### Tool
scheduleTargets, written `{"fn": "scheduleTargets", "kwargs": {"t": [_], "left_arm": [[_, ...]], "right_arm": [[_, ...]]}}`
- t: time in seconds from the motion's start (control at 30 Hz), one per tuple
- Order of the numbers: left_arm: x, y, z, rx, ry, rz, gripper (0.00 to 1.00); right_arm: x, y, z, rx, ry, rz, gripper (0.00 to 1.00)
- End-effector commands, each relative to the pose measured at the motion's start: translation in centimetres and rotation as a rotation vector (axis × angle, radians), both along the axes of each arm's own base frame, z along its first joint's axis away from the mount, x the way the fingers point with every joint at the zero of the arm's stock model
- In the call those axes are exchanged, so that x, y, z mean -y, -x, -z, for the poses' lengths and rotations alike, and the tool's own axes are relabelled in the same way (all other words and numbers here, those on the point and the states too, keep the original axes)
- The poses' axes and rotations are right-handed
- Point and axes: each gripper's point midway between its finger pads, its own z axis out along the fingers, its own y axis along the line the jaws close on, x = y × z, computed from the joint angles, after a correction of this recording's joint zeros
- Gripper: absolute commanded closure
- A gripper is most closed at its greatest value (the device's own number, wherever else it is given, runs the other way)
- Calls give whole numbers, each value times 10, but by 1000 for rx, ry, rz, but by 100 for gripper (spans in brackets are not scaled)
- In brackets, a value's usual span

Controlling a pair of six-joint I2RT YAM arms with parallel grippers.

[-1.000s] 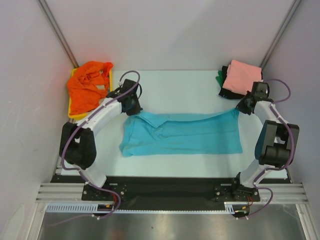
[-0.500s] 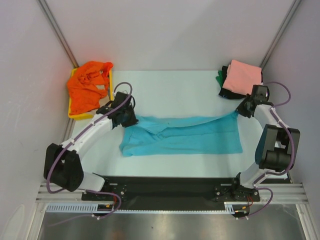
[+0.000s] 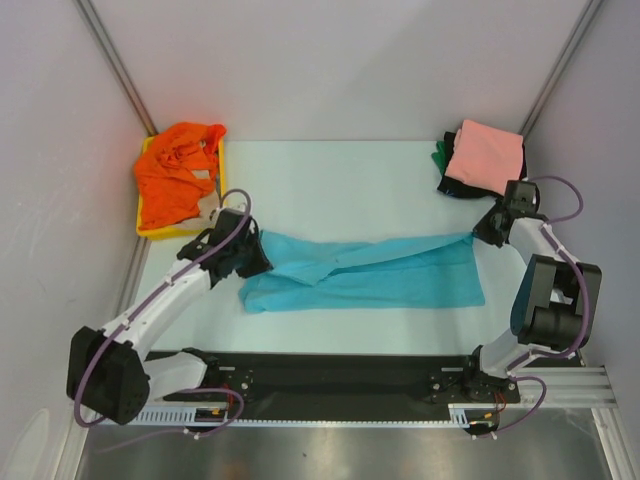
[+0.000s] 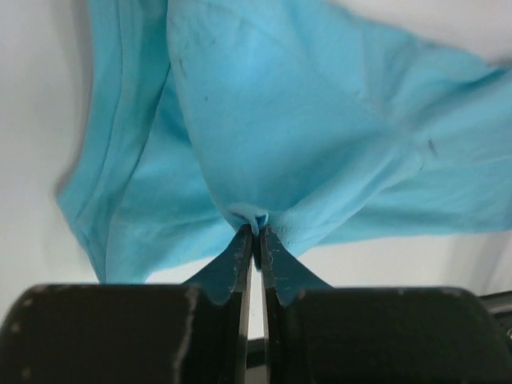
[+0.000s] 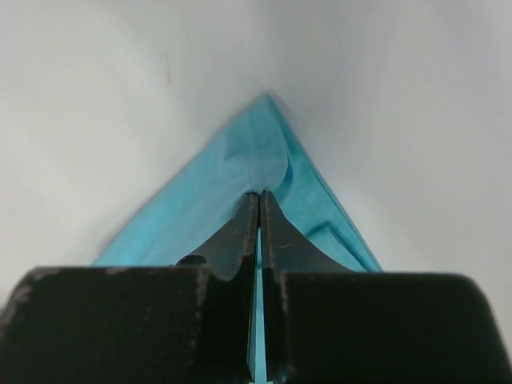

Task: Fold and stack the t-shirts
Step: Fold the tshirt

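The turquoise t-shirt [image 3: 370, 275] lies stretched lengthwise across the middle of the worktop [image 3: 350, 185], with its far edge partly lapped toward the near edge in an uneven fold and creases bunched at the left end. The material is judged soft, light and limp. It will sag between two holds, drag on the surface and keep no edge unaided, so it is best taken at corners or hem ends in a thin pinch. The left tool [image 3: 252, 256] is closed on a small pinch of cloth at the shirt's left end. The right tool [image 3: 481, 231] is closed on the pointed right corner, with cloth showing between its jaws. At the far right, a folded salmon pink t-shirt [image 3: 485, 155] tops a stack, with green cloth [image 3: 440, 155] and black cloth [image 3: 455, 188] showing beneath. At the far left, an orange t-shirt [image 3: 175, 175] lies crumpled in the yellow tray [image 3: 160, 232].
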Motion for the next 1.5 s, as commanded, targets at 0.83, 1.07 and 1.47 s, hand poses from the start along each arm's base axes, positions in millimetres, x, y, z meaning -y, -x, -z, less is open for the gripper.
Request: {"fn": "scheduleTargets", "kwargs": {"t": [0.83, 1.07, 1.47], "left_arm": [[-27, -20, 69, 3, -104, -126, 21], [-24, -40, 106, -70, -132, -111, 25], [-10, -107, 104, -46, -186, -65, 100]], "right_arm": [[-96, 9, -33, 105, 92, -249, 7], [-125, 38, -31, 109, 103, -342, 7], [-136, 56, -39, 136, 70, -384, 7]]}}
